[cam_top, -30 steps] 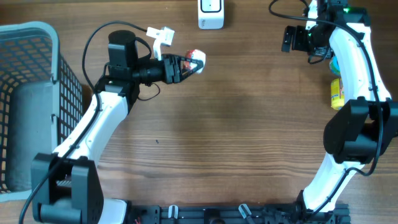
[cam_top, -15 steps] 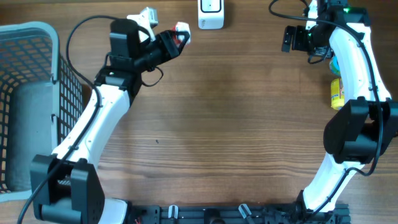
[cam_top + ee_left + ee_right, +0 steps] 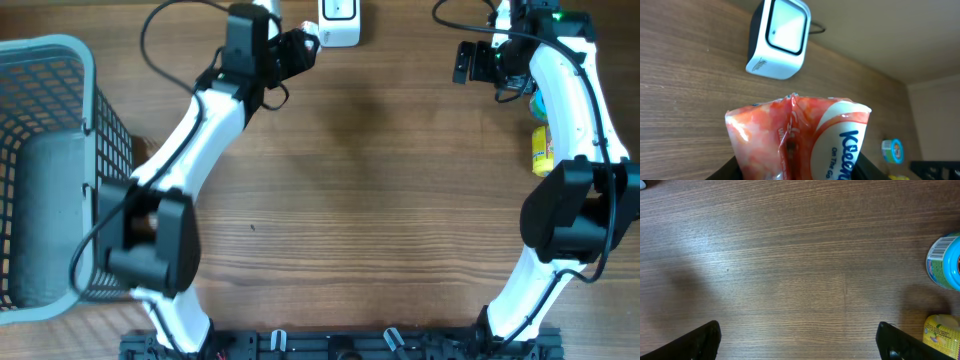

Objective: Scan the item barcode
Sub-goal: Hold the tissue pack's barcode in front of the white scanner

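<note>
Overhead, your left arm is stretched to the far edge of the desk (image 3: 380, 200), and your left claw (image 3: 304, 46) sits just beside the white scanner (image 3: 340, 20), on its left side. That claw is clenched around the tissue pack (image 3: 800, 135). In the left wrist view the red-and-white pack with blue lettering fills the lower half of the frame, its wrapper crinkled, and the dark fingers show at its two lower corners. Beyond the pack you see the scanner's pale window in its dark frame, tilted toward the camera. Pack and scanner are near each other but apart. You cannot tell from these views where the barcode lies on the pack.

Your right claw (image 3: 800, 345) hangs released above bare wood at the far right of the desk, its fingers spread wide with nothing between them. In the right wrist view a blue can (image 3: 945, 262) shows at the right edge, and a yellow bottle (image 3: 942, 332) lies near it in the lower right corner. Both are off to the side of the claw, not between its fingers. A grey basket (image 3: 50, 46) stands at the left edge of the desk, well apart from both claws.
</note>
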You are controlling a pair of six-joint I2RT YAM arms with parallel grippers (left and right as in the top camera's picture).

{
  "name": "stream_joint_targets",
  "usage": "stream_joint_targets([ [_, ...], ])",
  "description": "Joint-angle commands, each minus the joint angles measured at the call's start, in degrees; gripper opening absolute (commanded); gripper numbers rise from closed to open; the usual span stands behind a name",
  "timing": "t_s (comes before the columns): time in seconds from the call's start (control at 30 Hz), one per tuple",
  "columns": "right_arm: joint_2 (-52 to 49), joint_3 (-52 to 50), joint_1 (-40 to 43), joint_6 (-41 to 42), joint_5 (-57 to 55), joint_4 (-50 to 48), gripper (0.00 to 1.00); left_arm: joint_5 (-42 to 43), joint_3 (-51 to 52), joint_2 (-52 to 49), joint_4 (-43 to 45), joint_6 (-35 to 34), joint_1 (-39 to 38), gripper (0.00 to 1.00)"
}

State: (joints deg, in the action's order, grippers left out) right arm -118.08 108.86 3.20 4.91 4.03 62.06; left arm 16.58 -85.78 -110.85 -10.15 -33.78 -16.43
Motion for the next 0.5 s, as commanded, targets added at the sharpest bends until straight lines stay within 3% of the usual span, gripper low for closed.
stream_joint_targets([
  [0.0, -1.09, -0.61, 0.24, 0.22, 0.52, -0.17, 1.0, 3.37, -9.09, -6.25, -2.27, -0.46, -0.35, 0.44],
  [0.23, -1.09, -0.61, 0.24, 0.22, 0.52, -0.57, 1.0, 13.79, -17.31, -12.66, -3.82, -15.26, 0.42, 0.44],
  [0.47, -1.09, -0.61, 0.24, 0.26, 3.61, -1.2, 1.0, 23.32, -17.75, -15.63, 7.39, -38.1, 1.55, 0.42],
])
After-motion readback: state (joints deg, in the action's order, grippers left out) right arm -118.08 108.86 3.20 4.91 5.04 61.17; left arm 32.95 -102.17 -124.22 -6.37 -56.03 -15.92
